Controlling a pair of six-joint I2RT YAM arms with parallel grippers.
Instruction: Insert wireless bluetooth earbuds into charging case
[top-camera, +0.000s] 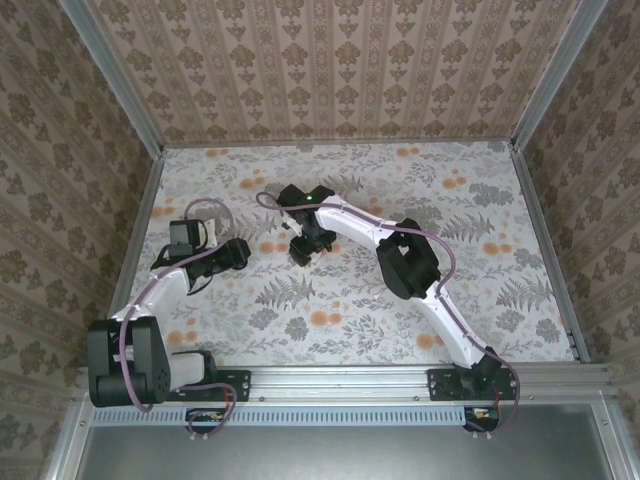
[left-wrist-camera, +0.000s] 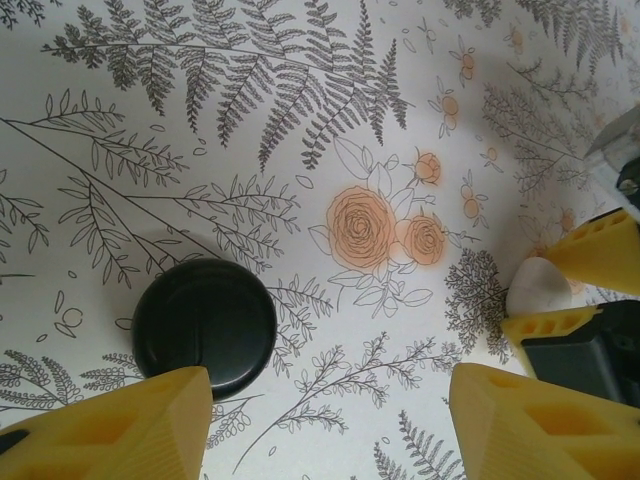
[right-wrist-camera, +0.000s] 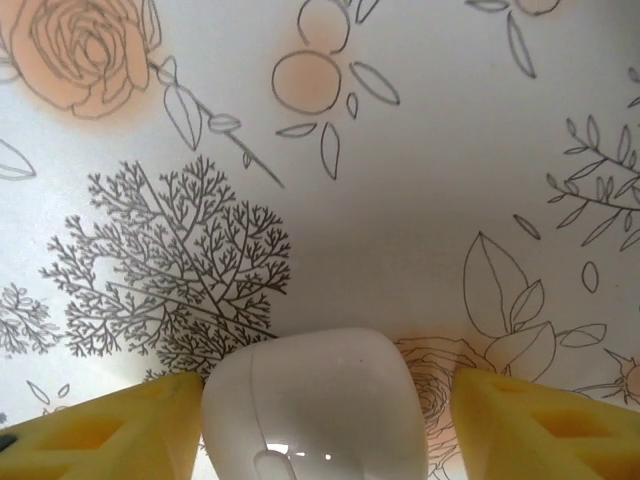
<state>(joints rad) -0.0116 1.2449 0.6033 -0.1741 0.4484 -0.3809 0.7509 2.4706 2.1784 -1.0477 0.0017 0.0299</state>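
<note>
Left claw: my left gripper (left-wrist-camera: 328, 382) hangs low over the table (top-camera: 500, 200). Its yellow fingers (left-wrist-camera: 110, 430) are spread wide, with nothing clamped between them.
Disc: a black round disc (left-wrist-camera: 205, 325) lies flat on the cloth at 7 o'clock in the left wrist view. Its near edge is hidden behind the finger on that side. I cannot tell what the disc is.
Right claw: my right gripper (right-wrist-camera: 325, 378) stands partly open astride the charging case (right-wrist-camera: 315, 410). One finger looks to touch the case's side. A sliver of cloth shows between the case and the other finger, so I read no firm grip.
Case position: it sits on the table at 6 o'clock in the right wrist view. In the left wrist view it is at 3 o'clock, well apart from the disc.
Case contents: the lid looks closed, with a seam running over the glossy white shell. I cannot see inside.
Count: one white case, one black disc, two claws.
Beyond: the floral cloth runs on towards 12 o'clock past both claws.
</note>
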